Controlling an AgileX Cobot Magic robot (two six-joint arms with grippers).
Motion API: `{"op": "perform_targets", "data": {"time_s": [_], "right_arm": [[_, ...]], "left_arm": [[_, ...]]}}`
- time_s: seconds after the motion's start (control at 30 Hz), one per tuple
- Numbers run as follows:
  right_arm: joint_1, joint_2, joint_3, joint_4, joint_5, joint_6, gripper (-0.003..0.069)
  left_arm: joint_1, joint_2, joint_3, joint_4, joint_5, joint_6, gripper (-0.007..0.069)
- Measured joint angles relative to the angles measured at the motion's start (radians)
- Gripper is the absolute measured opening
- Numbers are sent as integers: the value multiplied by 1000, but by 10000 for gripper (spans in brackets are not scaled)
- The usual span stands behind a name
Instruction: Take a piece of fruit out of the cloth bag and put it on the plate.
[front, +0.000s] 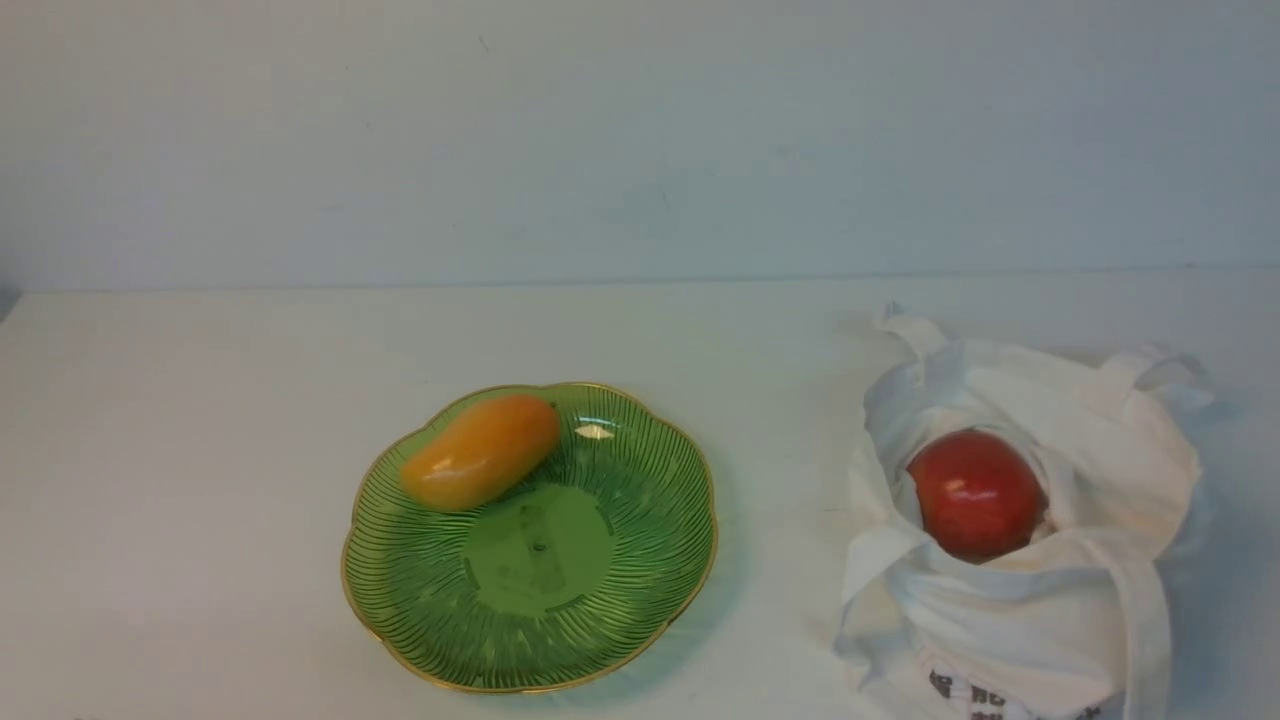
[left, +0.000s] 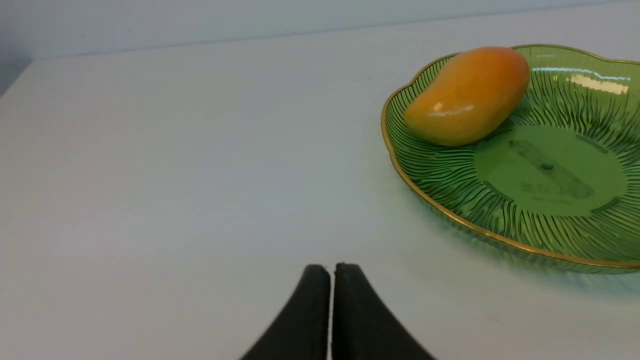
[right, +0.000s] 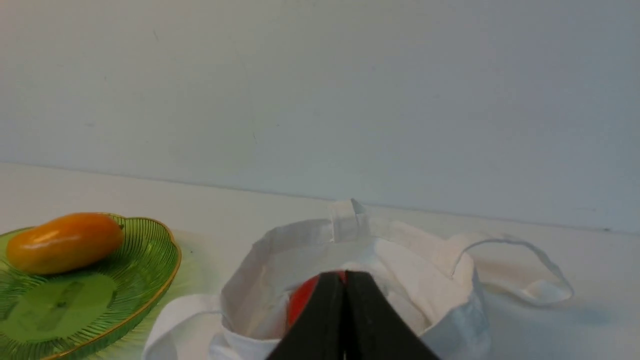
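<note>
The mango (front: 481, 451) is seen lying on its side in the green plate (front: 640, 560), on the ribbed slope at the far-left part of the dish, with the flat centre of the plate left bare. The cloth bag (front: 1060, 610) is slumped on the white surface (front: 200, 480), well apart from the plate on the robot's right, its mouth open and a red round fruit (front: 975, 492) resting inside. Dark printed characters near the bag's bottom are caught only in the front view, where neither hand is shown.

In the left wrist view the left hand (left: 332, 272) is seen with its two dark fingers pressed together, nothing between them, over bare surface. From this hand the plate is ahead and off to one side, not touched, and the mango is on the plate's farther part. The bag is not taken in by this view.

In the right wrist view the right hand (right: 345, 280) is likewise closed tight and empty, its tips held short of the bag. The red fruit is glimpsed directly beyond the tips, mostly hidden by them. One strap handle (right: 520, 270) is shown looping on the surface past the bag, and the plate with the mango lies off to the hand's side.
</note>
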Motion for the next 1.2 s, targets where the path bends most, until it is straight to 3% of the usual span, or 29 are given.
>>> {"op": "perform_targets", "data": {"time_s": [0.37, 1.2], "right_arm": [[-177, -61, 182, -75, 5, 160, -15], [-183, -61, 182, -93, 6, 154, -15]], "left_arm": [[0, 0, 0, 1, 0, 0, -8], [0, 0, 0, 1, 0, 0, -8]]}}
